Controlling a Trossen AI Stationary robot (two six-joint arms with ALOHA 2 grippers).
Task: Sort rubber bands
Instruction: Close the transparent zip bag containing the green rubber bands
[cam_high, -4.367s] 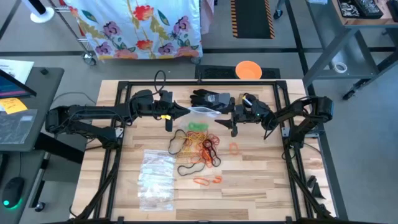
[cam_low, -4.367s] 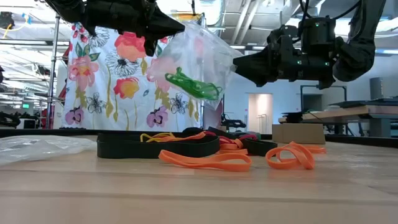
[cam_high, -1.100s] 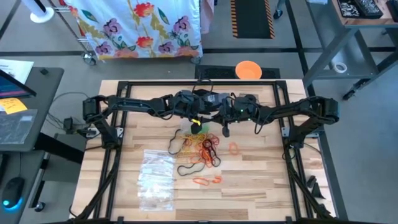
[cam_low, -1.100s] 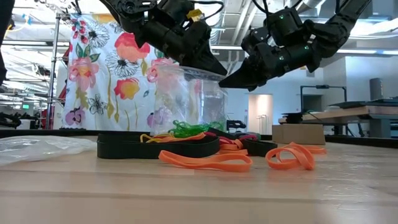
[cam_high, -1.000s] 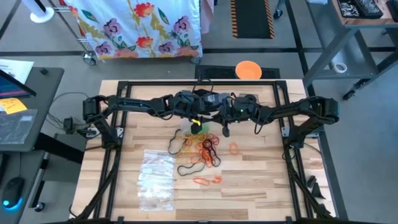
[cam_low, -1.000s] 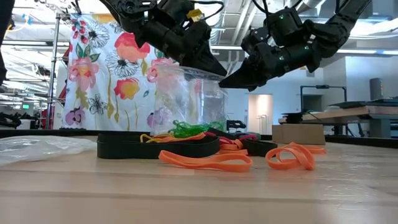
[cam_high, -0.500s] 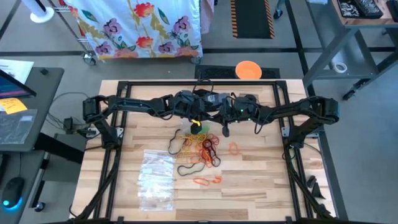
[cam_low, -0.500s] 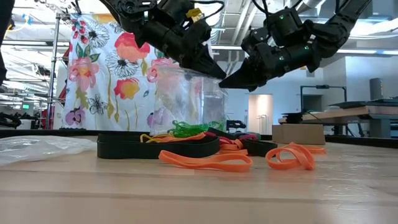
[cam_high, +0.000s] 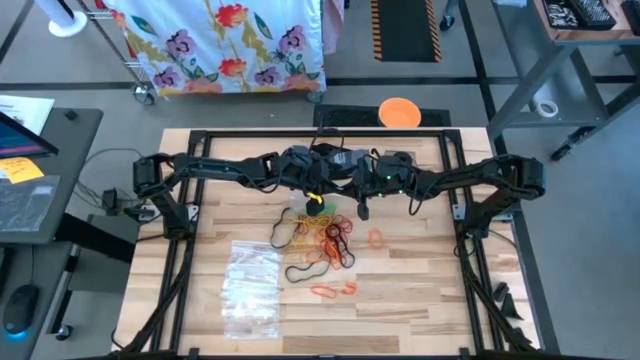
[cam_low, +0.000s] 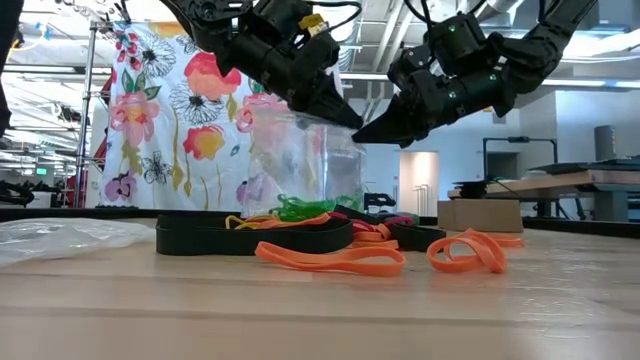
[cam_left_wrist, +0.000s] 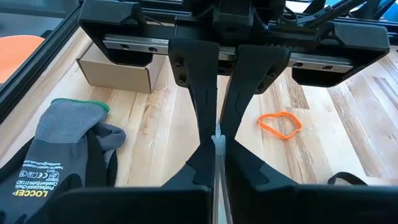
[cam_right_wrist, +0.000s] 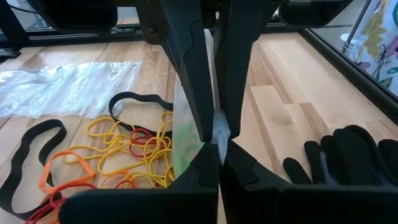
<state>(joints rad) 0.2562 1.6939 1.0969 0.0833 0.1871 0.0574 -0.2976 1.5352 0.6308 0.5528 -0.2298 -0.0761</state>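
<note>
Both grippers pinch one clear bag above the band pile.

Nearest the front edge lies a stack of clear plastic bags (cam_high: 251, 287) at seven o'clock from table centre, with loose orange bands (cam_high: 333, 290) beside it. The rubber bands (cam_high: 322, 238) heap at centre; one orange loop (cam_high: 376, 238) lies apart at three o'clock. Bare wood (cam_high: 420, 300) runs to the front and right edges. Above the pile, the left gripper (cam_low: 345, 115) and right gripper (cam_low: 362, 131) reach in from nine and three o'clock, fingers angled down, tips almost meeting — each closed tight on the top edge of a clear bag (cam_low: 300, 160). It hangs upright, green bands (cam_low: 305, 208) at its bottom. A black glove (cam_right_wrist: 348, 155) lies farthest, near the back edge.
</note>
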